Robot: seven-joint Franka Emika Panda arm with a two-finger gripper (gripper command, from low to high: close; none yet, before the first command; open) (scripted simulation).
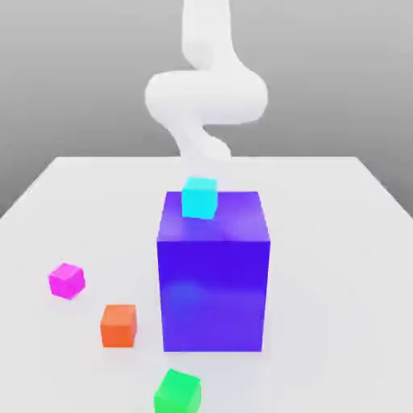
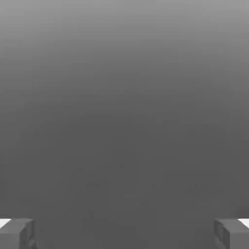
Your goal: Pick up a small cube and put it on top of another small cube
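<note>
Four small cubes share the table [image 1: 339, 242]: cyan cube [image 1: 199, 198] atop one large blue block [image 1: 214, 270]; magenta cube [image 1: 66, 280], orange cube [image 1: 118, 325], green cube [image 1: 177, 391] below. Gripper [image 2: 124, 233] fingers spread wide, holding nothing.

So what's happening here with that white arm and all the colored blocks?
The white robot arm stands at the far side of the table, holding nothing. Its jaws are spread wide apart, with only grey background between them. A small cyan cube sits on top of a big blue block. Magenta, orange and green cubes lie separately on the table, none stacked yet.
</note>
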